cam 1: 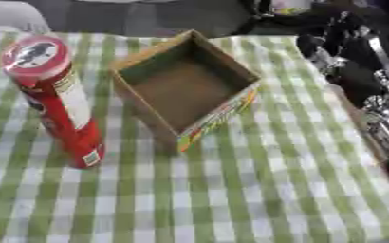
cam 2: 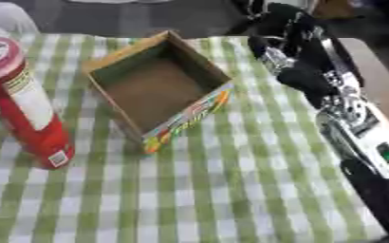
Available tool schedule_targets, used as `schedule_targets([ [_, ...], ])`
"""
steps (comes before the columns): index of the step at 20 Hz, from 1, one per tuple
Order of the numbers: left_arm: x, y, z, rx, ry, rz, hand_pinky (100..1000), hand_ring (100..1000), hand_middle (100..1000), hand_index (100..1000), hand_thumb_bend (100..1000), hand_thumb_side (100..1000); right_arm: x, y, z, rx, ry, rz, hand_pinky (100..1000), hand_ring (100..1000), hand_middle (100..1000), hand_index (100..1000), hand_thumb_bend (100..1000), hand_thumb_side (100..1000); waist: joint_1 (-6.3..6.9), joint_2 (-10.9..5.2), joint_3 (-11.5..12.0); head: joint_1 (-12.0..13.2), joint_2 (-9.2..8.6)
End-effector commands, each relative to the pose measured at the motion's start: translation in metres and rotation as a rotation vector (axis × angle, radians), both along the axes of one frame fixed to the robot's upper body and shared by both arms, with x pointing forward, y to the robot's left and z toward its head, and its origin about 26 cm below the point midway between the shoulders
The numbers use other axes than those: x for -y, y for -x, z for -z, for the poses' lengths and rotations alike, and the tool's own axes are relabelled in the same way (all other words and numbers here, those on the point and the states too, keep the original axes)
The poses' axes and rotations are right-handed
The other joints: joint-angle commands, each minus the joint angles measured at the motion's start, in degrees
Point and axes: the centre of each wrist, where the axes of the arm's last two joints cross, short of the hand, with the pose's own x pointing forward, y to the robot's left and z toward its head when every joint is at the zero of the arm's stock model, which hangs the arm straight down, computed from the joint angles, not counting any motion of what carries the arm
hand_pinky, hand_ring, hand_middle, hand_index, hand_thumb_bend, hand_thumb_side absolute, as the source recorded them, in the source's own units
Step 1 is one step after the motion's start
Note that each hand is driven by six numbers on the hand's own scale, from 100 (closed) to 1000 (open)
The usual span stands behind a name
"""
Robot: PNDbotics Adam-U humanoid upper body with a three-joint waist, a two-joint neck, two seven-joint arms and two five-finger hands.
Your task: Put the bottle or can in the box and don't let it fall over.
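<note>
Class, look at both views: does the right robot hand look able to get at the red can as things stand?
Probably yes, but awkwardly. The right robot hand hangs over the table's far right, while the red can stands upright at the left. The open box sits between them, so it would have to reach over or around it.

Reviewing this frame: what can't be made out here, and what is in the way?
- Right robot hand: cut by the left eye view's right edge, but its fingers can be made out in the right eye view.
- Left robot hand: in neither view.
- Red can: label print blurred; the right eye view's left edge cuts it.
- Cardboard box: the near wall's coloured print is unreadable.
</note>
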Motion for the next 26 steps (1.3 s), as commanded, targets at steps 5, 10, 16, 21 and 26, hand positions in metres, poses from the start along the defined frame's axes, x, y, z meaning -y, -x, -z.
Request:
schedule_targets([
  [5,-0.010,0.003,-0.008,-0.007,-0.064,0.096,841,992,885,896,697,335,-0.001,0.003,-0.009,0.021,0.014,-0.008,824,796,770,842,413,272,0.21,-0.69,0.06,-0.19,-0.51],
  [10,-0.010,0.003,-0.005,-0.036,-0.109,0.141,842,994,888,898,700,347,-0.002,0.003,-0.008,0.018,0.012,-0.010,823,796,770,842,414,272,0.11,-0.70,0.10,-0.05,-0.70],
  [16,-0.008,0.001,-0.001,-0.063,-0.144,0.162,842,995,891,900,702,353,-0.002,0.003,-0.008,0.018,0.012,-0.011,823,796,771,842,417,271,0.03,-0.66,0.05,0.24,-0.94],
  [21,-0.008,0.001,0.002,-0.089,-0.170,0.160,843,996,891,901,705,352,-0.002,0.003,-0.008,0.016,0.010,-0.011,823,796,771,842,419,270,0.05,-0.64,0.02,0.30,-1.05],
  [26,-0.007,-0.001,0.008,-0.131,-0.199,0.149,840,995,891,902,708,351,-0.003,0.003,-0.008,0.014,0.010,-0.015,823,796,772,842,420,270,0.05,-0.60,-0.05,0.26,-1.25],
])
